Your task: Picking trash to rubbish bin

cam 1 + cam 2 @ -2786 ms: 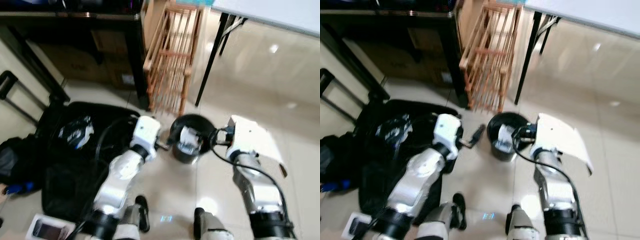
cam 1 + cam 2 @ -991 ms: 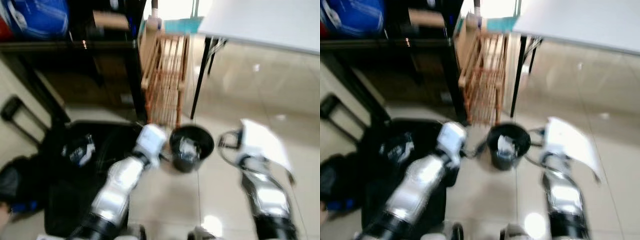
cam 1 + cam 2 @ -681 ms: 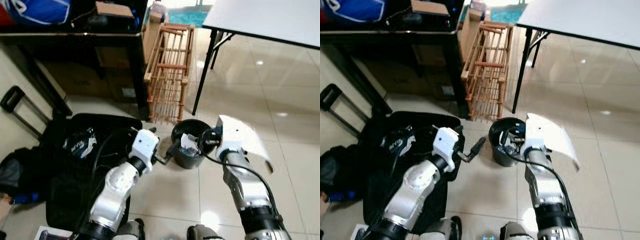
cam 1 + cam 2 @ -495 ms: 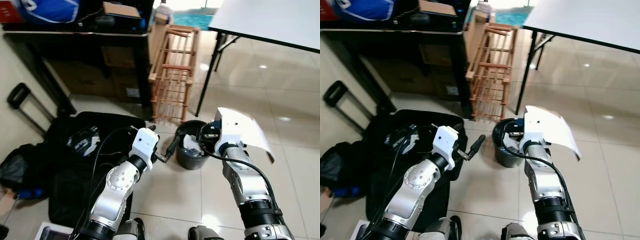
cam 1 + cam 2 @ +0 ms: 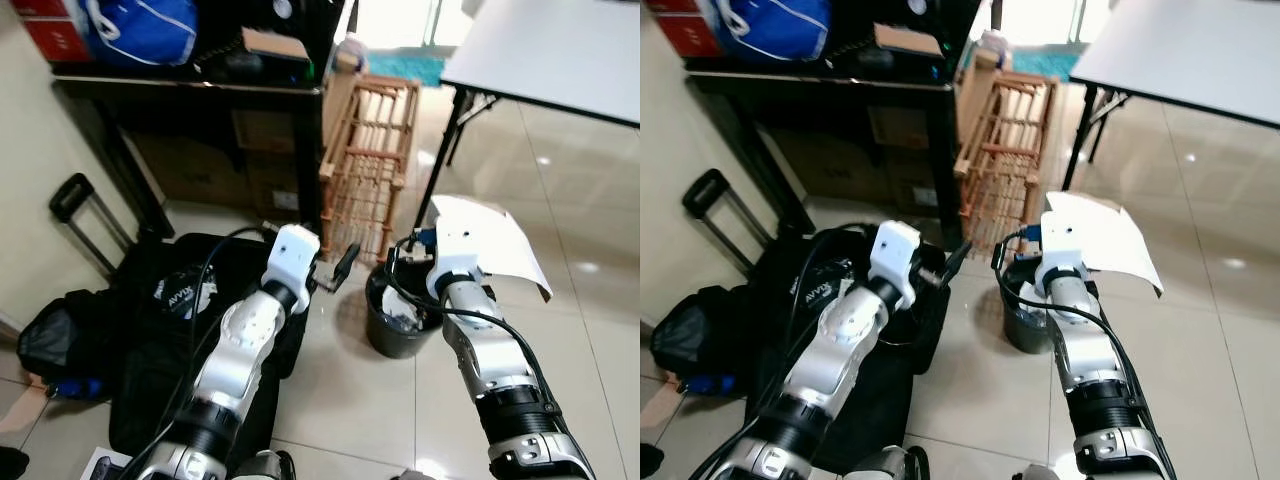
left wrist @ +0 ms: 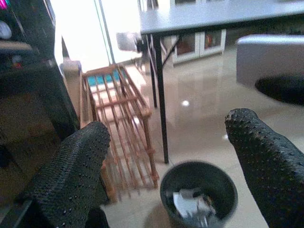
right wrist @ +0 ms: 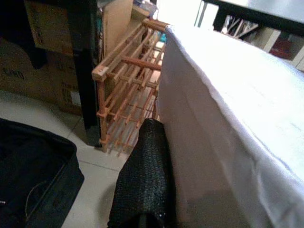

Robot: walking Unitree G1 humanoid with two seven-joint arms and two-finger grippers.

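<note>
I have the right hand (image 7: pixel 156 175) closed on a white sheet of paper (image 5: pixel 490 245), held up above and just to the right of the black rubbish bin (image 5: pixel 402 325) on the tiled floor (image 5: pixel 340 400). In the right wrist view one black finger (image 7: pixel 145 180) presses flat against the sheet, which drapes away from it. The left hand (image 6: pixel 173 161) is open and holds nothing; its two fingers (image 6: pixel 76 171) stand wide apart, and between them I look down at the bin from its left side.

The bin already has some white crumpled scraps (image 6: pixel 192 204) at the bottom, so I judge part of the job is done. What is left, as I read it, is this sheet: it is gripped but not yet over the opening, and it looks wide next to the bin's mouth, so it may catch on the rim or slide off outside when I let go.

To the left lies an open black suitcase (image 5: pixel 150 330) with a few light items (image 5: pixel 178 297) in it; I cannot tell whether those count as trash. A wooden rack (image 5: pixel 368 160) stands just beyond the bin, and a white surface (image 5: pixel 545 50) on dark legs is at the far right.
</note>
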